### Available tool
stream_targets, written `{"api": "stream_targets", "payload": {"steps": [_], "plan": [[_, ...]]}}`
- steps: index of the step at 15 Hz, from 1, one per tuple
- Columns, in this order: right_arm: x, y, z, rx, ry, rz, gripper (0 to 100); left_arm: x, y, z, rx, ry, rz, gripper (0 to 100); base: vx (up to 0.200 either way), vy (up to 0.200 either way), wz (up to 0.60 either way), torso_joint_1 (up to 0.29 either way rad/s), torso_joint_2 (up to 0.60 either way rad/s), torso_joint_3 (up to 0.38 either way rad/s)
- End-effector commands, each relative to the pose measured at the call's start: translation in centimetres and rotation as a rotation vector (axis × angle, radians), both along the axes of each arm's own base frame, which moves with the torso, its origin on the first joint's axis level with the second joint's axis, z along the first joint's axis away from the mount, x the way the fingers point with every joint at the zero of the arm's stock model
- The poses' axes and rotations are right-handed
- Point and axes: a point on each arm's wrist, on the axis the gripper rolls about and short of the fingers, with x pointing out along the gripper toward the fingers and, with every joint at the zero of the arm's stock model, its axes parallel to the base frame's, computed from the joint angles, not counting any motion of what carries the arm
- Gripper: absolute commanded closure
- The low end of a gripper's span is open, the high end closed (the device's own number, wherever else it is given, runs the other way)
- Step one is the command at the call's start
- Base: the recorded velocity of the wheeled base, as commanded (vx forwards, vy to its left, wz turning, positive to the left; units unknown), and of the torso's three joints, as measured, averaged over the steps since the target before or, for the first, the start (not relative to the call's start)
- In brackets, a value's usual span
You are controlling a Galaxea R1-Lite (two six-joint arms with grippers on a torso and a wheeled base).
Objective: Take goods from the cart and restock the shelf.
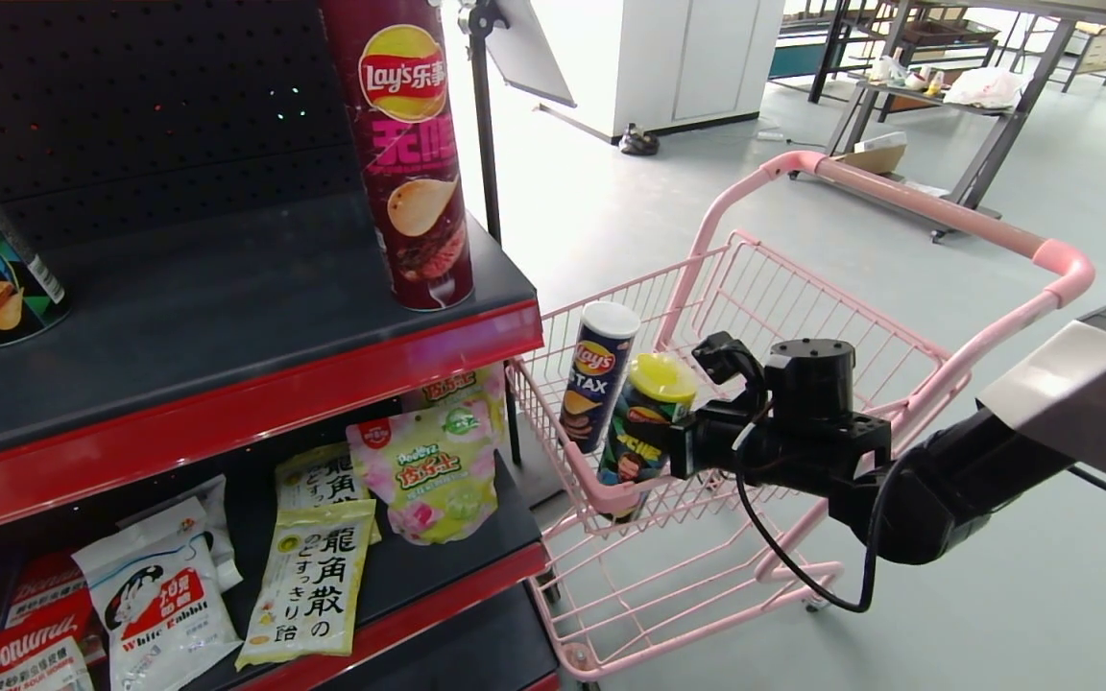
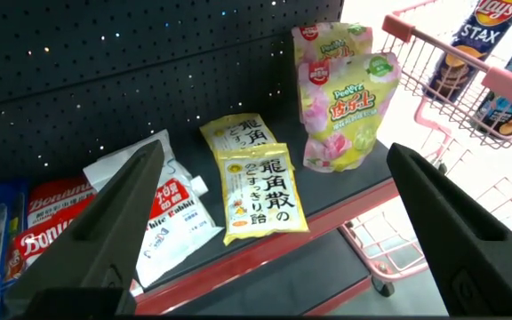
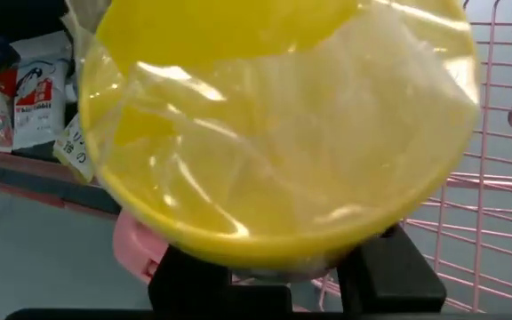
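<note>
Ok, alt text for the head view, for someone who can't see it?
The right gripper grips a yellow-lidded chip can inside a pink cart, next to a blue can with a white lid. At left, a tall maroon can stands on a shelf above bagged sweets.

printed labels | tall red can (image 1: 414,154) | blue can (image 1: 596,374) | yellow-lidded can (image 1: 635,443) | yellow bag (image 1: 308,576) | white bag (image 1: 164,600)

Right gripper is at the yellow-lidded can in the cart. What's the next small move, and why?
Probably lift the yellow-lidded can straight up before swinging toward the shelf. The right gripper looks shut on it, its base sits below the cart's pink rim, and the blue can leans close beside it.
</note>
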Motion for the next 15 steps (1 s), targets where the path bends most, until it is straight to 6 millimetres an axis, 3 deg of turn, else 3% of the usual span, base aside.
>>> {"api": "stream_targets", "payload": {"steps": [1, 6, 12, 13, 14, 15], "plan": [[-0.9, 0.3, 1.8, 0.018, -0.053, 0.007, 100, 0.0, 0.0, 0.0, 0.0, 0.0, 0.0, 0, 0.0, 0.0, 0.0, 0.0, 0.0, 0.0], [-4.1, -1.4, 10.0, 0.074, -0.19, -0.006, 100, 0.0, 0.0, 0.0, -0.002, 0.0, 0.0, 0, 0.0, 0.0, 0.0, 0.0, 0.0, 0.0], [-8.7, -4.8, 17.3, 0.073, -0.344, -0.101, 100, 0.0, 0.0, 0.0, -0.002, -0.001, 0.0, 0, 0.0, 0.0, 0.0, 0.0, 0.0, 0.0], [-10.2, -5.8, 18.1, 0.061, -0.357, -0.142, 100, 0.0, 0.0, 0.0, -0.003, 0.0, 0.0, 0, 0.0, 0.0, 0.0, 0.0, 0.0, 0.0], [-10.4, -5.9, 18.1, 0.057, -0.356, -0.15, 100, 0.0, 0.0, 0.0, -0.003, 0.002, 0.0, 0, 0.0, 0.0, 0.0, 0.0, 0.0, 0.0], [-15.0, -8.2, 17.7, -0.015, -0.35, -0.268, 100, 0.0, 0.0, 0.0, -0.003, 0.002, 0.0, 0, 0.0, 0.0, 0.0, 0.0, 0.0, 0.0]]}}
